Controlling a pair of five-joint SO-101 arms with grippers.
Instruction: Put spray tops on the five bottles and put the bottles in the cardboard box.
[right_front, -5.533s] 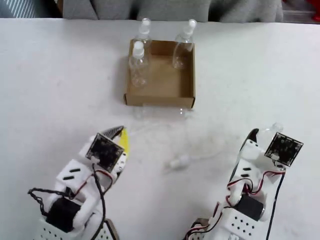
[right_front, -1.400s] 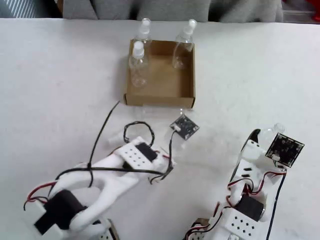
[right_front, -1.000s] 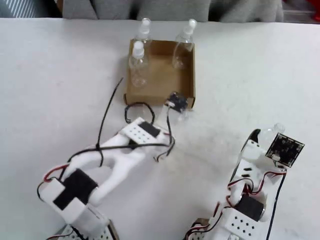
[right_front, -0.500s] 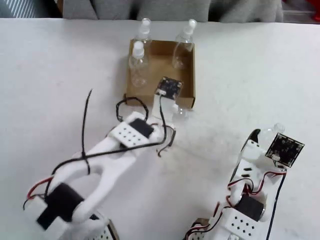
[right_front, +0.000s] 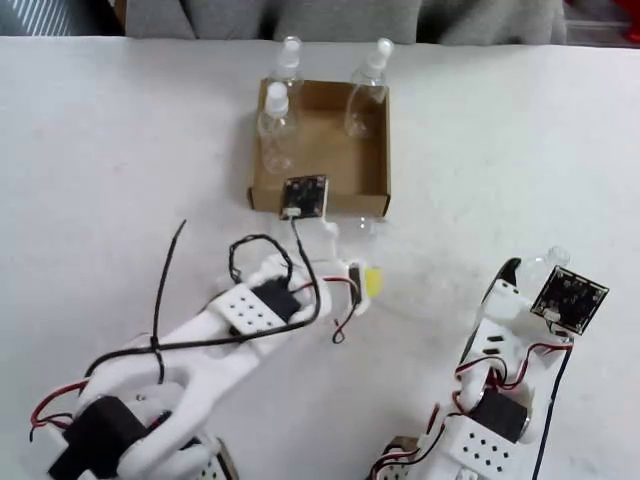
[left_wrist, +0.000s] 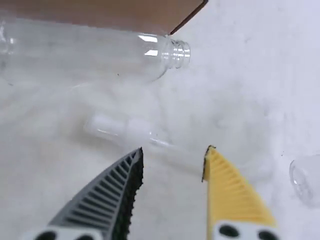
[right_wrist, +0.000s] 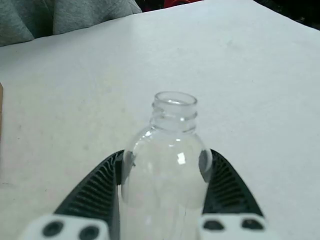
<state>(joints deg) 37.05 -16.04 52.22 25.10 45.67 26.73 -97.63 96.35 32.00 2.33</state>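
At 6 o'clock of the cardboard box (right_front: 372, 204), left end effector (left_wrist: 173, 155) gapes over spray top (left_wrist: 125, 131); right end effector (right_wrist: 164, 157) clamps uncapped bottle (right_wrist: 172, 120).

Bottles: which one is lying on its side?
The uncapped bottle on the table alongside the cardboard box near wall. Three capped ones stand at the box; the right gripper holds the fifth bottle.

White table (right_front: 100, 150) — perhaps grey cloth (right_front: 350, 18) behind
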